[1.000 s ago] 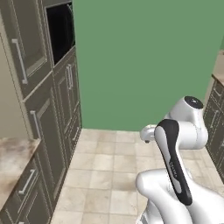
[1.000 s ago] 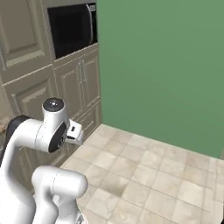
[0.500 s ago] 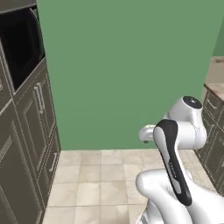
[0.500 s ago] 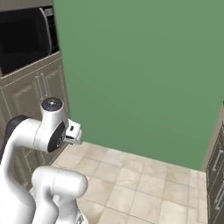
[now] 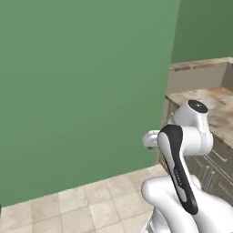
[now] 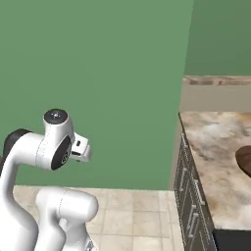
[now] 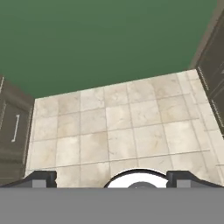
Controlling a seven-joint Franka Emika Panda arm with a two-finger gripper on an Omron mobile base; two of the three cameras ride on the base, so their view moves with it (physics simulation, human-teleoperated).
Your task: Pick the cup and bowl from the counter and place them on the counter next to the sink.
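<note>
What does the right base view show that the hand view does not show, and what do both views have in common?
The right base view alone shows the marbled counter, the rounded edge of the dark brown bowl on it at the picture's right border, and the robot's white arm.

The hand view alone shows the gripper with its jaws wide apart and nothing between them, and a dark cabinet door with a handle.

Both share the green wall and the beige tiled floor.
</note>
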